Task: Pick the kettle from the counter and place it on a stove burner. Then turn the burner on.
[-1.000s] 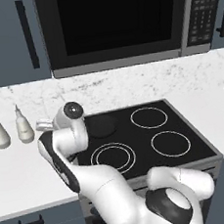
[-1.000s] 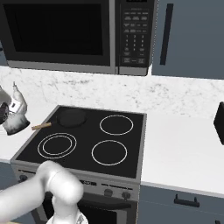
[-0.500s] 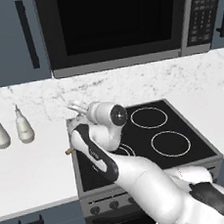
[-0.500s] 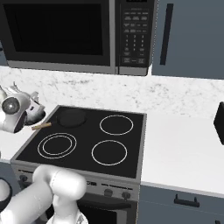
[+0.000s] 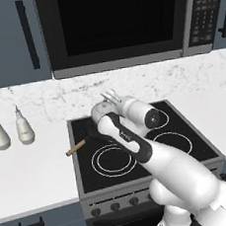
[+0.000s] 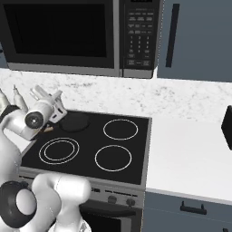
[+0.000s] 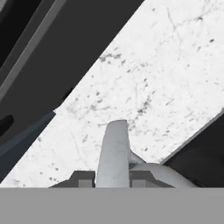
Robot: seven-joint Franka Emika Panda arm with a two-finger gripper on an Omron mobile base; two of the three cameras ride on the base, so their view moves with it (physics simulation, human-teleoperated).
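blue-grey cabinets and a big black-and-steel microwave (image 5: pixel 120 25) hang above the stove. the flat white marbled counter (image 5: pixel 32 169) runs off both sides of it, with matching backsplash behind. the stove (image 5: pixel 188 141) itself is black glass with four ring burners and a row of dark knobs along its grey front. that glass looks hard and slick, so i'd guess anything set down at a tilt will skate a bit.

the single thin white ring burner (image 6: pixel 113 157) at the stove's front right is bare. a dark round pan (image 6: pixel 74 121) with a wooden handle sits on the rear left burner, so that one's out.

the small squat mottled white-grey kettle (image 5: pixel 101 110) is up in the air over the stove's rear left corner, just above that pan. it looks rigid and fairly light. the thin upright handle is the obvious grab spot, though the body could swing under it.

the two-finger gripper (image 7: pixel 113 177) is closed tight on that handle, which rises between the fingertips in the hand view.

two white pointy-tipped bottles (image 5: pixel 8 131) stand on the counter well left of the stove.
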